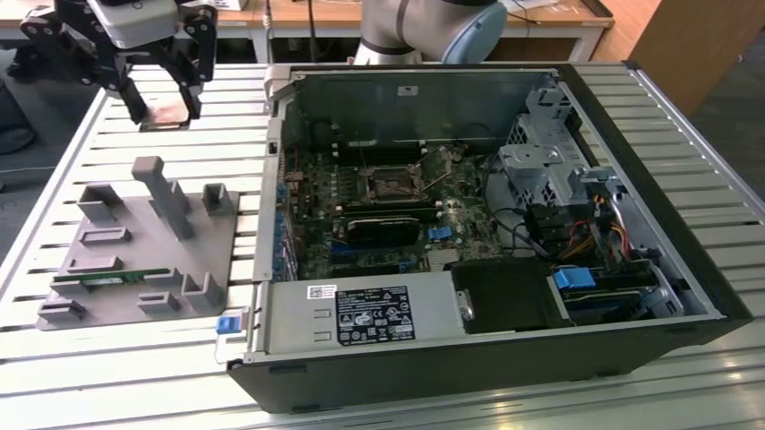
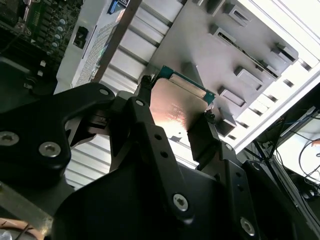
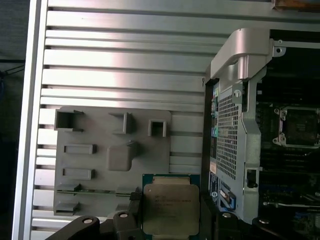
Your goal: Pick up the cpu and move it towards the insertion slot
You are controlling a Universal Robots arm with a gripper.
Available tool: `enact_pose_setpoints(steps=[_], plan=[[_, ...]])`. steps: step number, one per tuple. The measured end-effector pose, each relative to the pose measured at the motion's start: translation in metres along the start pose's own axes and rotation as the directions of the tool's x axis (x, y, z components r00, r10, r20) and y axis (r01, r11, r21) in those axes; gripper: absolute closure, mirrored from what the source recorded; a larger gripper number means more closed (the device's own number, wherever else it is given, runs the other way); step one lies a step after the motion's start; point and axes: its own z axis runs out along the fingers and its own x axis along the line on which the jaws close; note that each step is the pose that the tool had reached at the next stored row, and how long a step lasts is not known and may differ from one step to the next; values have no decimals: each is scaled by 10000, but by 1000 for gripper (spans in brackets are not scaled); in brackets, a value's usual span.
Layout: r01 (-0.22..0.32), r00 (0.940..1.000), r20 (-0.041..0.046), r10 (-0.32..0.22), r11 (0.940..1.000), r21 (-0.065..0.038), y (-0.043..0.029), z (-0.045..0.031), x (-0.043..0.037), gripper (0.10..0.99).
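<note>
cpu is clamped between the gripper fingers, lifted clear above the desk near its far edge at the exterior view's left, insertion slot well apart toward that view's right inside the open case; square chip, shiny silver lid, thin green rim.

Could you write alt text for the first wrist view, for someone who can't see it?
A black claw grips the cpu, a flat square chip with a silvery top, above a slatted metal table. Behind the chip lies a grey holder tray with raised blocks; beside it stands an open computer case, where the insertion slot shows on the motherboard.
</note>
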Motion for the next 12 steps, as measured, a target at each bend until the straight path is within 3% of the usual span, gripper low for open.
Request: enact_pose_setpoints(steps=[12], plan=[[0,10000,0,0,10000,-1,-6,-1,-221,545]])
